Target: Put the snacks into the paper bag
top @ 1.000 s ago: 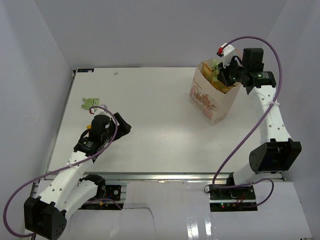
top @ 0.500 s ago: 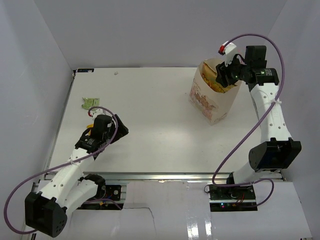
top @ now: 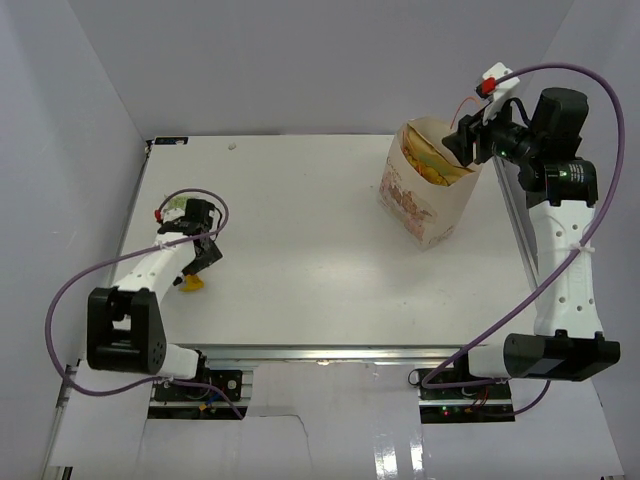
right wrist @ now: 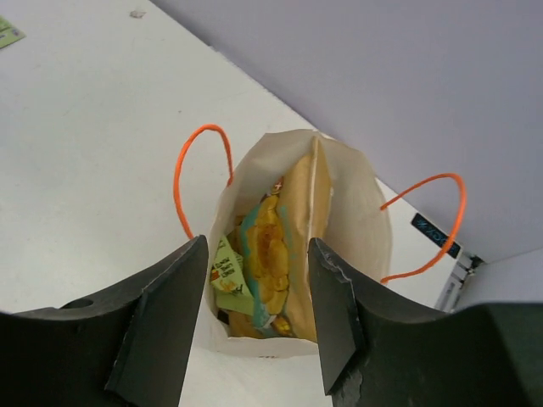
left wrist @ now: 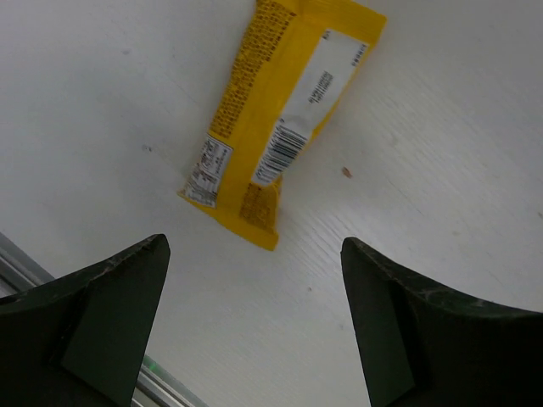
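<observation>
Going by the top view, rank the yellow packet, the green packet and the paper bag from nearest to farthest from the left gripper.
1. The yellow packet: lying just on the near side of the left gripper.
2. The green packet: beyond the wrist toward the far left, partly hidden by it.
3. The paper bag: standing far off to the right, at the back.

Glossy plastic film on the yellow packet (left wrist: 284,119) ahead of the left gripper (left wrist: 253,246), matt white table (left wrist: 441,170) beneath. Below the right gripper (right wrist: 257,246), matt creased paper bag (right wrist: 361,220), shiny chip bag (right wrist: 293,212) inside.
</observation>
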Available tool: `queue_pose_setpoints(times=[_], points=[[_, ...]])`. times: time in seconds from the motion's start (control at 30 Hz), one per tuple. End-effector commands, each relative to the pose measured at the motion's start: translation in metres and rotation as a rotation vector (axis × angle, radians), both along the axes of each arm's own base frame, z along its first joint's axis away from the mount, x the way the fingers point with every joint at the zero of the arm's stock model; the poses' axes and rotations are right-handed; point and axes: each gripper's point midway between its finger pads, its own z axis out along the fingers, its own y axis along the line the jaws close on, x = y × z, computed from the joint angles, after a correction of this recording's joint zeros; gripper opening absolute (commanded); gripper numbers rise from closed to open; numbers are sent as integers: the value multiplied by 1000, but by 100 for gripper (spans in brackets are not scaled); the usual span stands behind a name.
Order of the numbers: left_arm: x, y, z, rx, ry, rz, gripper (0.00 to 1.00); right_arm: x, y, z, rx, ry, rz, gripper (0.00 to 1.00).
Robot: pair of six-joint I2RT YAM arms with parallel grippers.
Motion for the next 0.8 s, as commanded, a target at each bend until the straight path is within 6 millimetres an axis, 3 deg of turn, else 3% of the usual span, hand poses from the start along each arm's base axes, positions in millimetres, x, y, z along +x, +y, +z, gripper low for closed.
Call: queue_pose_setpoints(times=[0.0,0.17,0.27,0.37,0.4,0.43,0.57,0.7,0.73,0.77], points=[[20,23,-5,64,80,-76,92,-5,17,-12,53,45,97,57],[38,19,-28,34,153,-166,88,-12,24,-25,73,70,145,57],[41,16,-37,17,180,-196,77,-20,33,-31,104,104,196,57],[40,11,-46,-11,196,-213,60,-29,44,-34,119,123,256,57],[40,9,-45,-20,192,-219,52,-33,49,-33,122,124,286,57],[38,7,-45,-30,191,-223,36,-36,51,-33,119,121,312,57],[43,-8,-32,-101,121,-275,21,-64,86,-34,122,143,497,57],[53,-46,-7,-261,-21,-425,12,-86,128,-44,71,161,620,57],[55,-70,5,-362,-93,-506,11,-95,143,-50,55,178,659,57],[55,-81,13,-411,-131,-542,10,-94,142,-51,51,181,647,57]])
